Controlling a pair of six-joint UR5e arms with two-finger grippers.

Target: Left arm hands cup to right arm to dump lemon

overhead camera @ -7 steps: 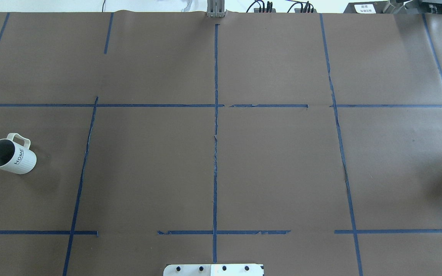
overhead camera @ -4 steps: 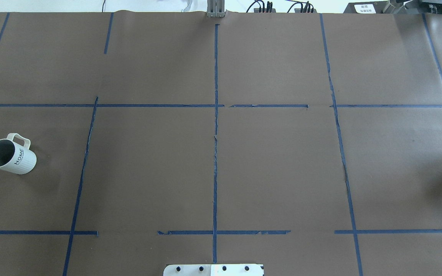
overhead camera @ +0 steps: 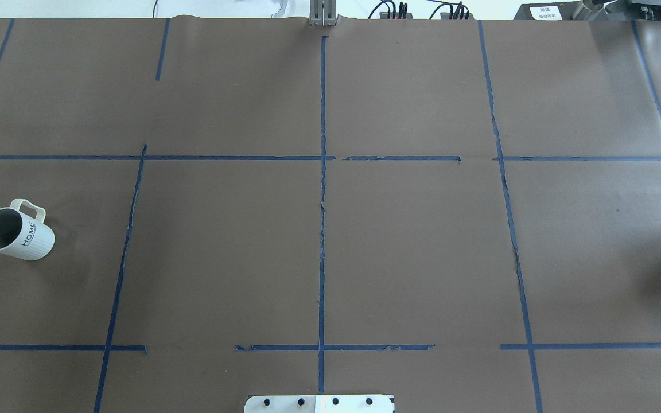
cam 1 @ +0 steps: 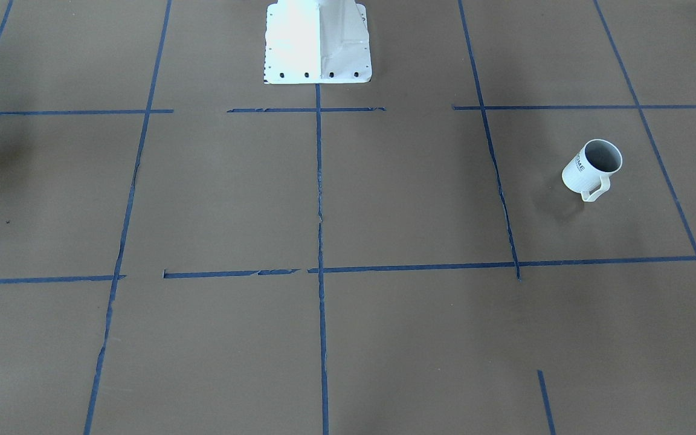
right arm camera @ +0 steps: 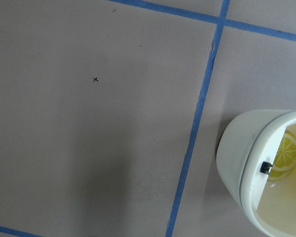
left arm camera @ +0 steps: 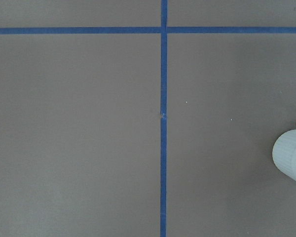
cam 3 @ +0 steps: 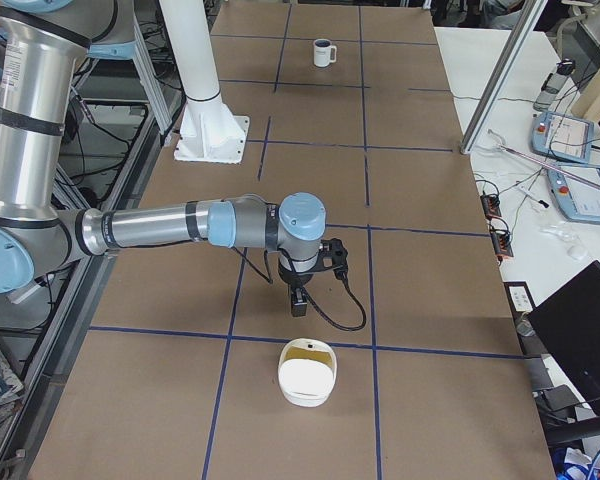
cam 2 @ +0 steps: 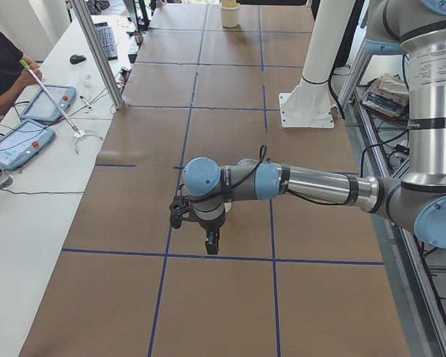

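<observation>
The cup [overhead camera: 16, 234] is a white ribbed mug marked "HOME" that stands upright on the robot's left side of the brown table, handle toward the far edge. It also shows as the cup [cam 1: 591, 166] and, small and far, the cup [cam 3: 323, 52]. Its ribbed side just enters the left wrist view's right edge as the cup [left arm camera: 291, 158]. Its inside looks plain grey; no lemon is visible in it. My left gripper [cam 2: 195, 227] hangs high over the table close to the cup's spot. My right gripper [cam 3: 298, 300] hangs far away at the other end. I cannot tell whether either is open or shut.
A white lidded container [cam 3: 306, 372] with a yellow slice shape inside sits just beyond my right gripper, also seen as the container [right arm camera: 256, 163]. The white robot base [cam 1: 318, 42] stands mid-table. A person [cam 2: 0, 67] sits at the side desk behind a metal post [cam 2: 97, 52].
The cup has not moved. The dark shadow at the overhead view's right edge has stayed about the same.
</observation>
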